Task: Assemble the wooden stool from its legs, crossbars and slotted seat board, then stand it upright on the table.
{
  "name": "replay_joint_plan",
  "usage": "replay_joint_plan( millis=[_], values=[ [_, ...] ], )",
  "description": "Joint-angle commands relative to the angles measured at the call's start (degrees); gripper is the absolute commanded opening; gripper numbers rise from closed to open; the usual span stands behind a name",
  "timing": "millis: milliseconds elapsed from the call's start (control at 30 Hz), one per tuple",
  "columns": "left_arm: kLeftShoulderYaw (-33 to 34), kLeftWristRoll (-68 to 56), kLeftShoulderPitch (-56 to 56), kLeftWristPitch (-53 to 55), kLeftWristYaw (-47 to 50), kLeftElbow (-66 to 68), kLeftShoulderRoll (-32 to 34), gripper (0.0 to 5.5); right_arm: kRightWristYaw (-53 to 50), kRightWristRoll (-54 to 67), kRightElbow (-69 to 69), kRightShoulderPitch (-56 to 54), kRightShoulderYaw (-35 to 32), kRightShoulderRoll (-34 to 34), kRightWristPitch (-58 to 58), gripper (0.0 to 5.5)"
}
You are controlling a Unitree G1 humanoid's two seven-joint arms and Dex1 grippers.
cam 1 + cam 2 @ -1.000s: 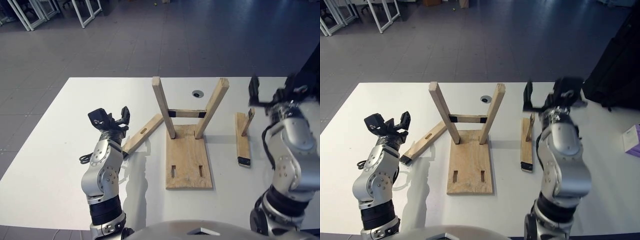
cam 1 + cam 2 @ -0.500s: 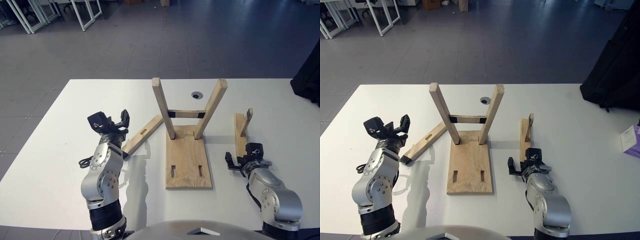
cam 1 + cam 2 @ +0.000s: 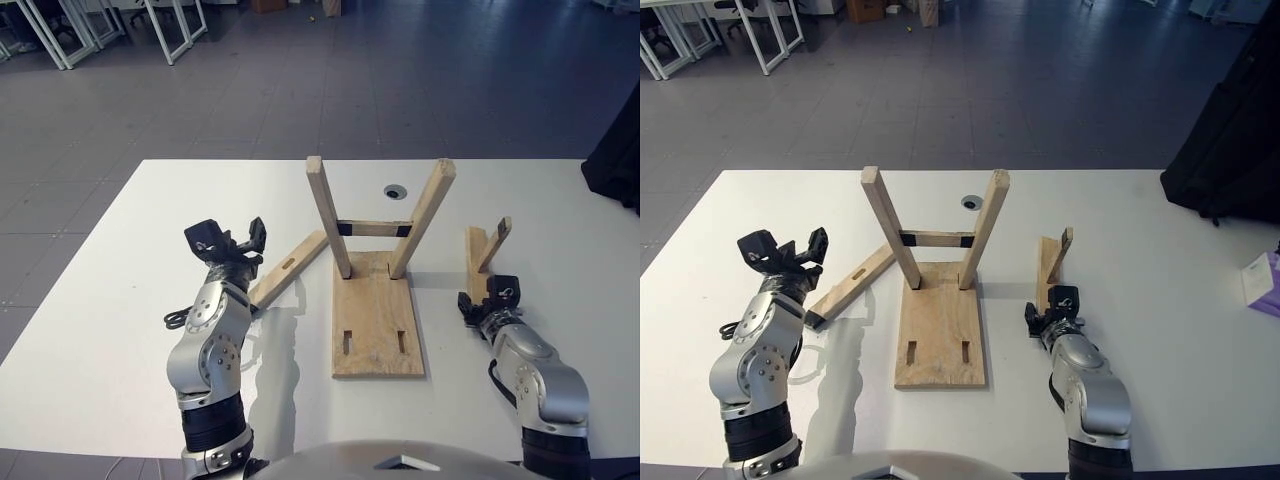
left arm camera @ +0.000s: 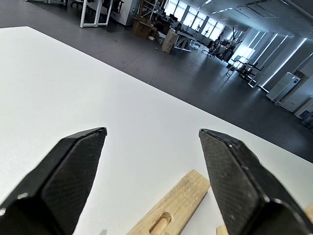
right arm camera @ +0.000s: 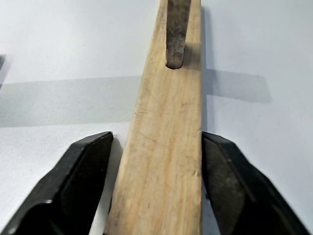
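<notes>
Right hand [image 5: 157,139] is low on the counter [image 3: 110,300], fingers spread and straddling the near end of a loose leg [image 3: 478,272]. It is not clamped; a gap shows on one side. A stub crossbar [image 3: 496,238] rises from near that leg's middle.

The seat board [image 3: 375,325] lies flat mid-counter, apart from the loose leg. Upright legs [image 3: 328,215] stand at its far end, tied by a joining crossbar [image 3: 374,228].

Left hand [image 4: 152,132] is raised, fingers apart, holding nothing, just beside a second leg [image 3: 290,265] lying aslant.
</notes>
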Motion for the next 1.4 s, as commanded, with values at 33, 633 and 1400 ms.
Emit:
replay_joint_plan(
  millis=[33, 633, 1400],
  values=[
    [-0.4, 0.2, 0.1, -0.5, -0.3, 0.5, -0.2, 3.50, -1.0, -1.5, 9.0, 2.9, -2.9, -1.6, 2.4, 2.19],
    [12.0, -72.2, -22.1, 29.4, -38.6, 12.7, 34.2, 4.33, 19.1, 56.8, -3.1, -48.9, -18.1, -8.2, 10.3, 2.02],
    [-0.4, -77.3, -32.1, 33.5, -42.8, 20.4, 35.2, 4.16, 19.1, 73.7, -5.3, -35.3, 3.2, -14.4, 11.7, 2.02]
  ],
)
